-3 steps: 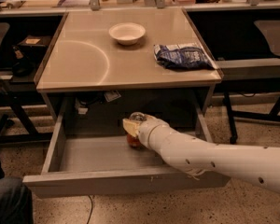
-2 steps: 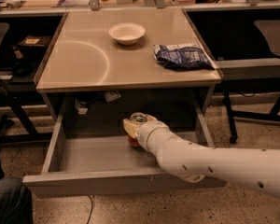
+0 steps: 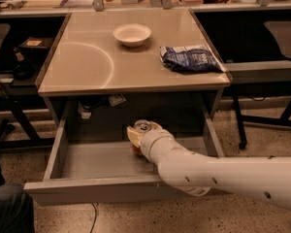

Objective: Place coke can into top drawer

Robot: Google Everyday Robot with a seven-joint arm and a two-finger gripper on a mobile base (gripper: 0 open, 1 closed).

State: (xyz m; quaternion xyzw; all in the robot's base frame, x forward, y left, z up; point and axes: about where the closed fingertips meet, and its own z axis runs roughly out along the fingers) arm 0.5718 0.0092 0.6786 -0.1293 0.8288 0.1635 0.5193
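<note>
The top drawer [image 3: 94,160] is pulled out wide under the desk, and its grey inside shows. The coke can [image 3: 136,150] stands upright on the drawer floor at the middle back, with its silver top [image 3: 142,125] showing and a strip of red below. My gripper [image 3: 136,136] reaches into the drawer from the right on a white arm. Its cream fingers [image 3: 131,134] wrap around the upper part of the can. The arm hides most of the can's right side.
A white bowl [image 3: 132,34] and a blue crinkled bag [image 3: 189,58] lie on the desk top [image 3: 82,67]. The drawer's front panel [image 3: 87,191] juts toward me. Chair legs [image 3: 242,125] stand to the right, and dark desks and clutter stand at the left.
The arm has moved slightly and the wrist has shifted a little inside the drawer. The can stays in the same spot with the fingers around it.
</note>
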